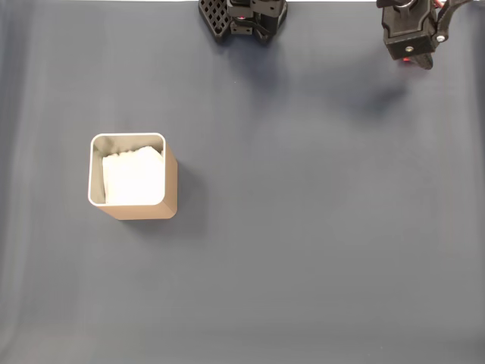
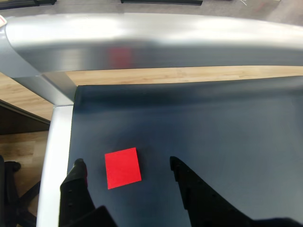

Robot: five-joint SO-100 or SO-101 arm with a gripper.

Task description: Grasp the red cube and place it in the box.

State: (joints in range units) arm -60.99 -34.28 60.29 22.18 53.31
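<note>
Black fingers of the gripper [image 2: 128,172] are spread wide in the wrist view, with the red cube [image 2: 122,167] sitting on the dark mat right between them, not pinched yet. So grasp isn't done, nothing's carried. Further off, the box [image 1: 133,177] in the fixed view sits cube-free. Arm's angled down low near the mat's edge

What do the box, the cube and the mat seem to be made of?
The box looks like tan plastic or coated metal: smooth walls, thin pale rim, crumpled white lining, perhaps paper. The cube is matte red, with no glare; plastic or foam, I cannot tell. The mat looks like dark blue-grey fabric or soft rubber, with faint waves. The open claw looks like black printed plastic.
</note>
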